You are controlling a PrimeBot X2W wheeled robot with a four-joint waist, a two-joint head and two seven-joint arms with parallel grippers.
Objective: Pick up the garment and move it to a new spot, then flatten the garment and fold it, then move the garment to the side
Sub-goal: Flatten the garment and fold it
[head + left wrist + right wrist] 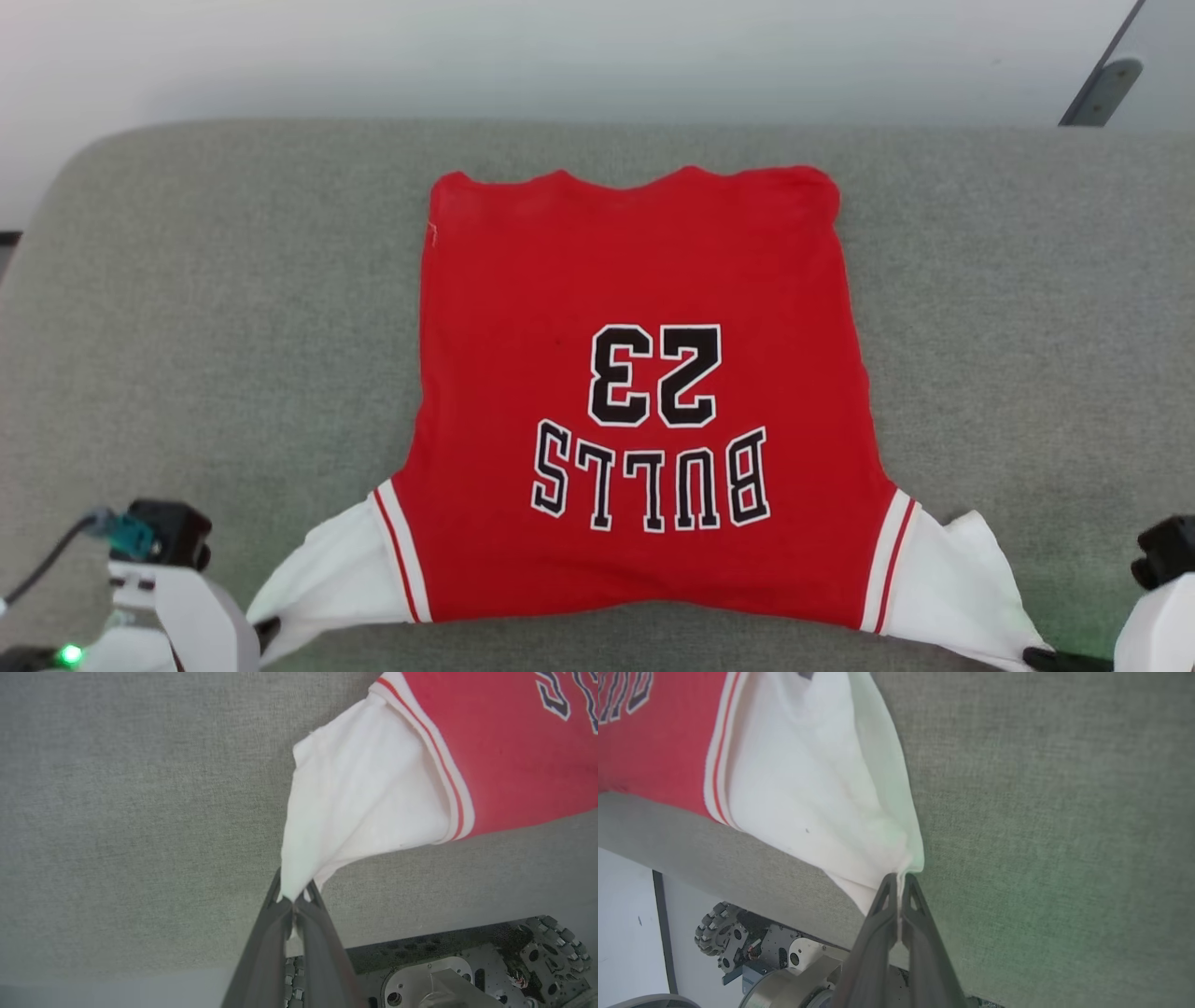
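The garment (635, 280), a red jersey with white sleeves and black "BULLS 23" lettering, lies spread flat on the grey cushion (233, 280), with its lettering upside down to me and its sleeves near the front edge. My left gripper (294, 896) is shut on the tip of one white sleeve (355, 793); in the head view that gripper (266, 630) sits at the lower left. My right gripper (900, 879) is shut on the tip of the other white sleeve (808, 779), seen at the lower right as gripper (1041, 658).
The grey cushion has bare fabric on both sides of the jersey and beyond it, up to a pale wall (560, 47). Its front edge runs just below the sleeves; past it I see my wheeled base (738, 947) and the floor.
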